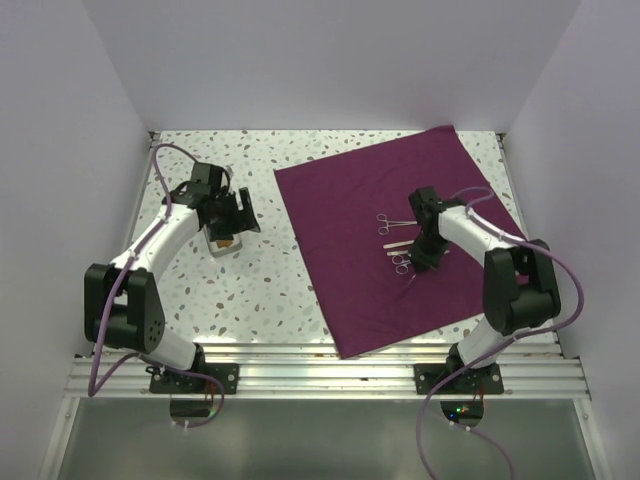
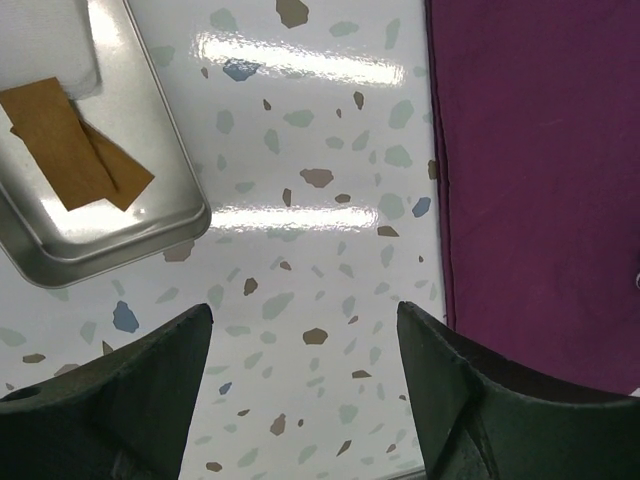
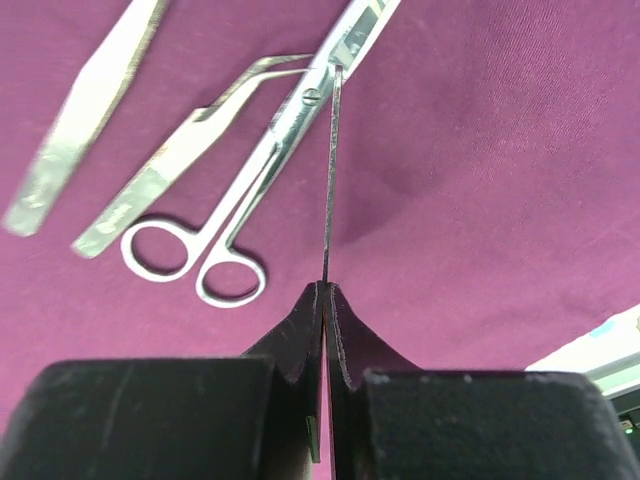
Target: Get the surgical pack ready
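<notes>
The plum-purple cloth (image 1: 340, 230) lies spread flat on the right half of the table. Steel instruments lie on it: scissors-like forceps (image 3: 230, 220) and two flat steel tweezers (image 3: 85, 110). My right gripper (image 3: 325, 288) is shut on a thin steel instrument (image 3: 331, 170), seen edge-on, low over the cloth (image 3: 480, 150). My left gripper (image 2: 305, 330) is open and empty above the bare table, between the cloth edge (image 2: 540, 150) and the steel tray (image 2: 150, 215). The tray holds orange strips (image 2: 60, 140) and a white pad (image 2: 45, 40).
The speckled table top (image 1: 260, 290) lies between tray and cloth. White walls close in the left, back and right. A metal rail (image 1: 330, 370) runs along the near edge by the arm bases. Another pair of forceps (image 1: 390, 220) lies farther back on the cloth.
</notes>
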